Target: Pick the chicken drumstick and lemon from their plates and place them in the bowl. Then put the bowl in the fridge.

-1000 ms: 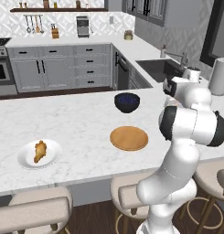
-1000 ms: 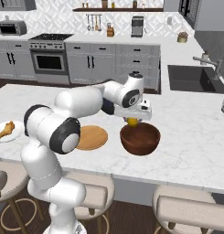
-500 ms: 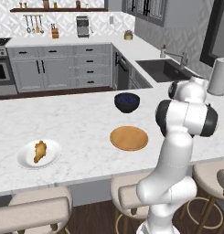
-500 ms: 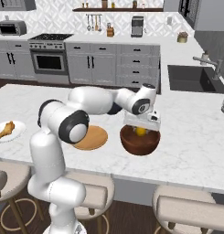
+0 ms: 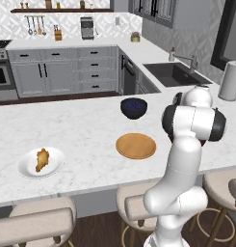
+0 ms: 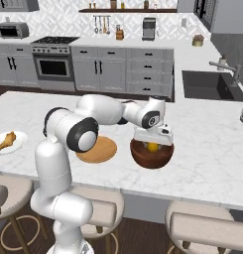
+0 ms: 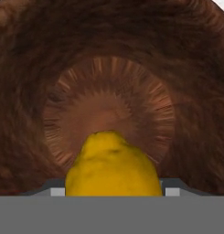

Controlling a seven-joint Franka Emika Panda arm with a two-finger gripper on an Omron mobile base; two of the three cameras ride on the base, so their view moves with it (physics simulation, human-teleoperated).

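Note:
My gripper (image 6: 152, 144) points down into the reddish-brown wooden bowl (image 6: 152, 157) on the island and is shut on the yellow lemon (image 6: 152, 147). In the hand view the lemon (image 7: 113, 167) sits between my fingers, just above the bowl's lighter floor (image 7: 109, 91). The chicken drumstick (image 5: 42, 159) lies on the white plate (image 5: 23, 168) at the island's left end; the right base view has that drumstick (image 6: 6, 140) and plate (image 6: 20, 143) at its left edge. Left of the bowl lies the bare tan wooden plate (image 6: 100, 151). The fridge is out of view.
A dark navy bowl (image 5: 134, 107) stands behind the wooden plate (image 5: 135, 145). A sink (image 5: 175, 72) and a paper towel roll (image 5: 232, 81) are at the right. Stools (image 5: 37, 226) line the island's near edge.
My gripper has carried the lemon from above the wooden bowl's left rim down into the bowl. Drumstick, plates and bowls have not moved.

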